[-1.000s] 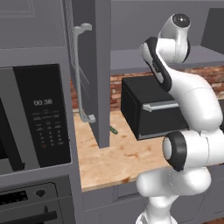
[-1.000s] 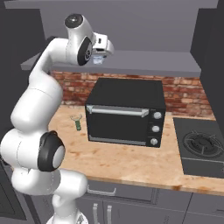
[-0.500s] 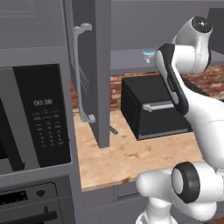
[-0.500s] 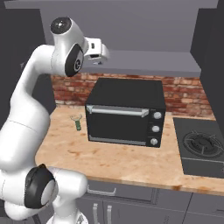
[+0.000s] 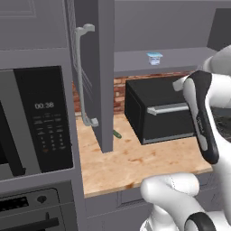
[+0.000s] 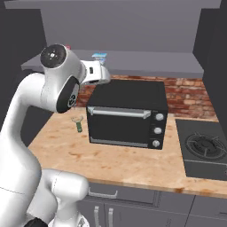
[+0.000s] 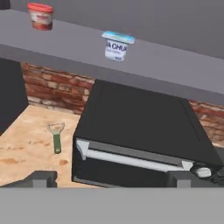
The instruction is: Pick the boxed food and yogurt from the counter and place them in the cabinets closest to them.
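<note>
Your claw (image 7: 109, 177) is spread wide with nothing in it, hanging in front of the black toaster oven (image 7: 140, 140) on the desk (image 6: 133, 166). The yogurt (image 7: 117, 45) is upright on the grey cabinet shelf (image 7: 175, 74) above the oven, and you can spot it in the left base view too (image 5: 154, 58). A small red cup (image 7: 40, 15) stands on the same shelf, well apart from the yogurt. A green-handled peeler lies on the desk beside the oven.
</note>
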{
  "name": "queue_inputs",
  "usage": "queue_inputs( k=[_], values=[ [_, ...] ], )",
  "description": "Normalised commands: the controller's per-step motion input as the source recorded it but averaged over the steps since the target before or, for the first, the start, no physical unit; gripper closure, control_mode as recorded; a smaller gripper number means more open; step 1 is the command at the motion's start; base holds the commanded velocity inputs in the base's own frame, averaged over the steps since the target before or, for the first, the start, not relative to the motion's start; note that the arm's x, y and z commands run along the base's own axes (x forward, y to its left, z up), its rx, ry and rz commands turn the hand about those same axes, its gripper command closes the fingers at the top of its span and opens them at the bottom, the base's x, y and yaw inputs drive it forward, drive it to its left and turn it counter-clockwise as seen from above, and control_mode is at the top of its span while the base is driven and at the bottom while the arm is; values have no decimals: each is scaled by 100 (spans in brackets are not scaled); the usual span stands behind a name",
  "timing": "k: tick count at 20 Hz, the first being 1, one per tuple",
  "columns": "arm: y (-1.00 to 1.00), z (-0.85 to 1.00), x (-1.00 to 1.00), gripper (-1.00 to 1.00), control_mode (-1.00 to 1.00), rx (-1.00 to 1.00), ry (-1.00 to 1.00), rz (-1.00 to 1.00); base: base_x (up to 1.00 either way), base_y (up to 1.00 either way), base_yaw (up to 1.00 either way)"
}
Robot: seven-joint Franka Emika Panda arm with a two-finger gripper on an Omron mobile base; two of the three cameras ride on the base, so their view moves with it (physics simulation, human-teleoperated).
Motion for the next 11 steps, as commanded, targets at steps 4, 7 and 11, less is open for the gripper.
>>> queue_inputs(
  k=[4, 7, 11],
  values=[
    [-22, 0, -95, -100, -100, 7, -36, 0, 0, 0, 0],
    [-19, 11, -78, -100, -100, 13, -41, 0, 0, 0, 0],
    [-15, 16, -67, -100, -100, 13, -44, 0, 0, 0, 0]
  ],
)
